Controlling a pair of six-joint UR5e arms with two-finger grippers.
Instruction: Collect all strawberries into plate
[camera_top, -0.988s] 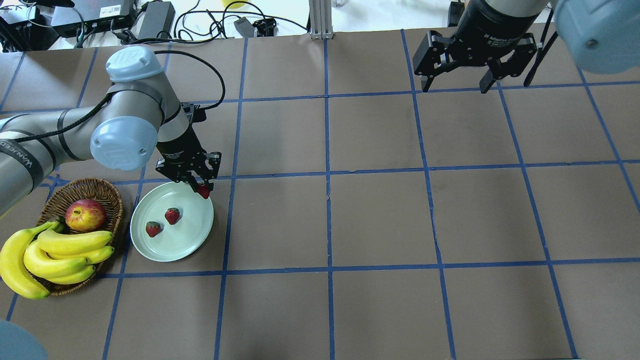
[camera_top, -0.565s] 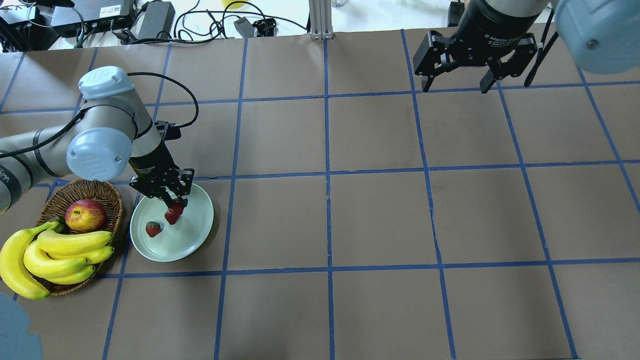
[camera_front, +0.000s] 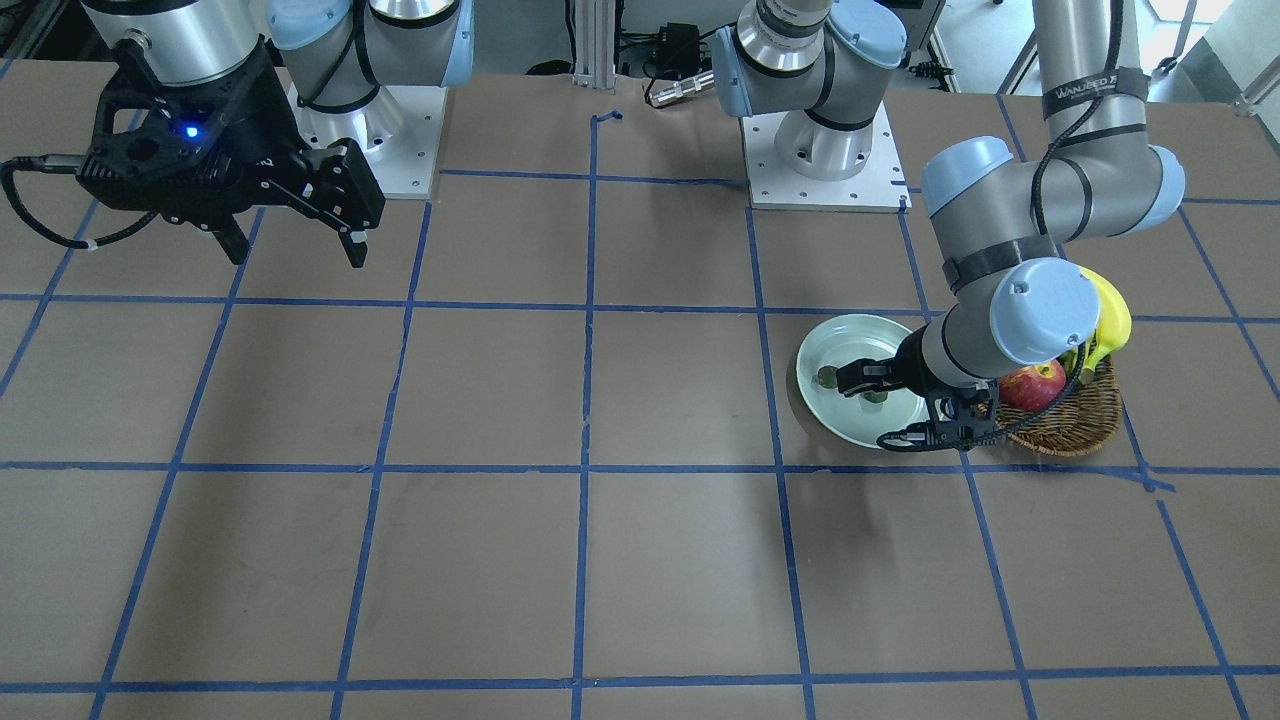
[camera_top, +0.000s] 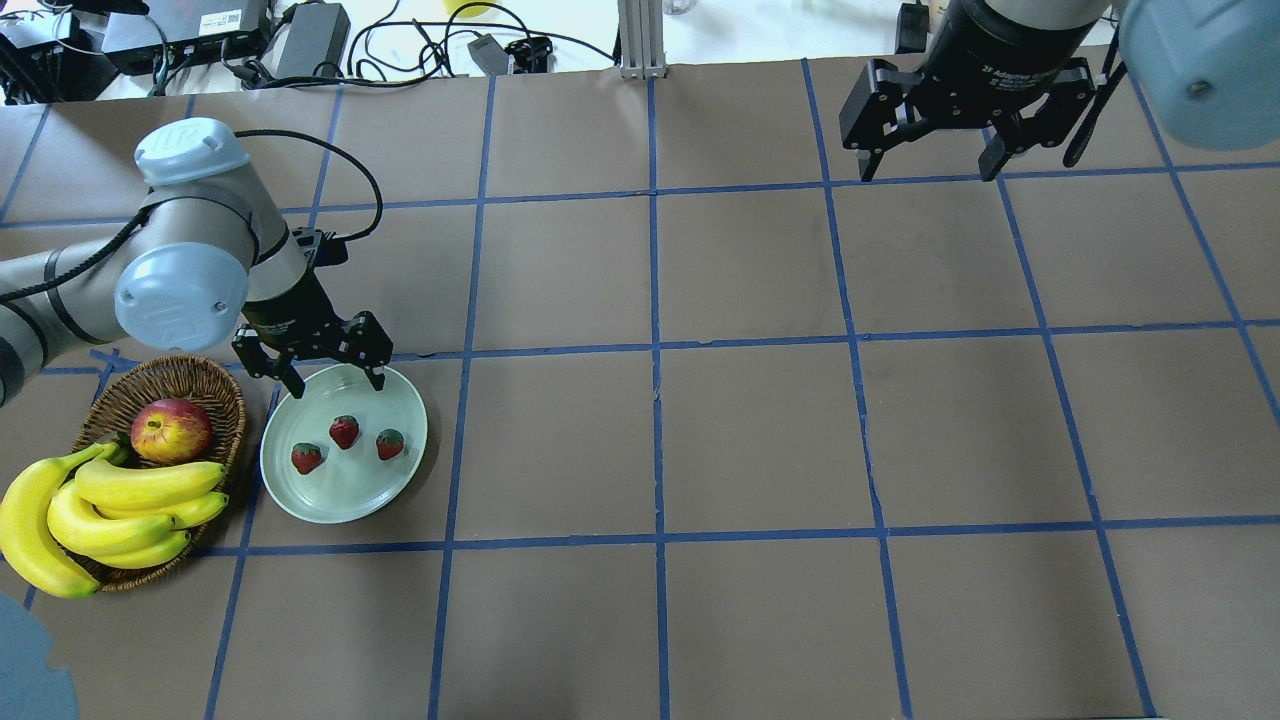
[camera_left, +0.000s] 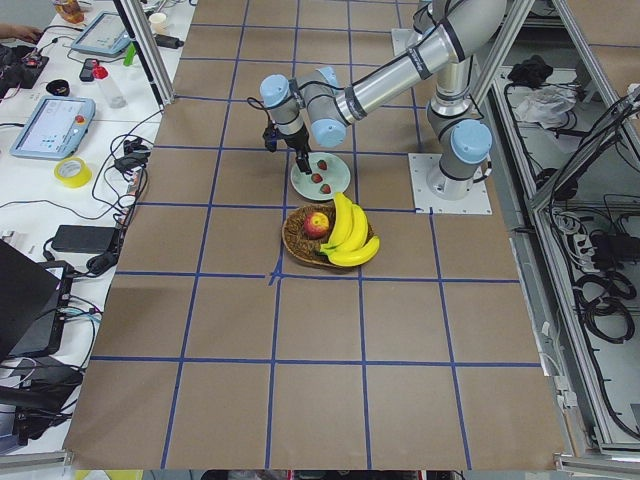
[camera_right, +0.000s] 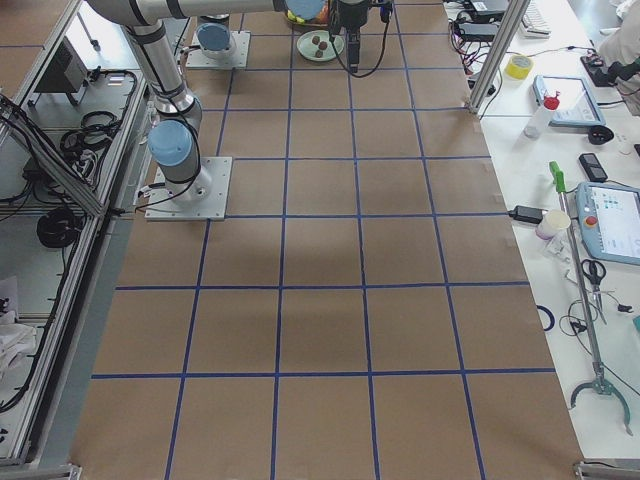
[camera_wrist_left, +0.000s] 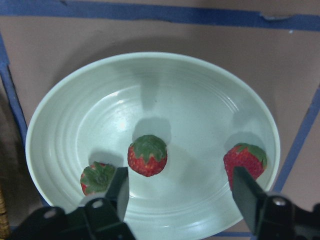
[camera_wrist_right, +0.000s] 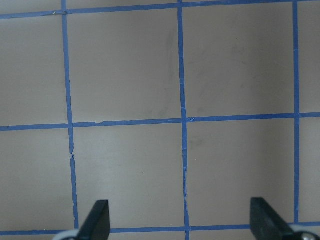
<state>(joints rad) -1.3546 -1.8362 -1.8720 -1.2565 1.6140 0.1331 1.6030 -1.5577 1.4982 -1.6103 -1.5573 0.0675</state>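
Three strawberries lie on the pale green plate (camera_top: 350, 492): one (camera_top: 306, 458) at the left, one (camera_top: 344, 431) in the middle, one (camera_top: 390, 444) at the right. My left gripper (camera_top: 337, 385) hangs open just above the plate's far rim, holding nothing. In the left wrist view its fingers (camera_wrist_left: 119, 189) frame the middle strawberry (camera_wrist_left: 147, 155), with the other two (camera_wrist_left: 97, 177) (camera_wrist_left: 245, 159) to either side on the plate (camera_wrist_left: 175, 95). My right gripper (camera_top: 930, 172) is open over bare table at the far right, well away from the plate.
A wicker basket (camera_top: 185, 372) with a red-yellow apple (camera_top: 170, 428) and a bunch of bananas (camera_top: 110, 505) stands right beside the plate on its left. Cables and power boxes (camera_top: 300, 35) lie beyond the table's far edge.
My left gripper carried a strawberry over the plate, opened and let it go. That berry now lies at the plate's right. The gripper drew back toward the basket.
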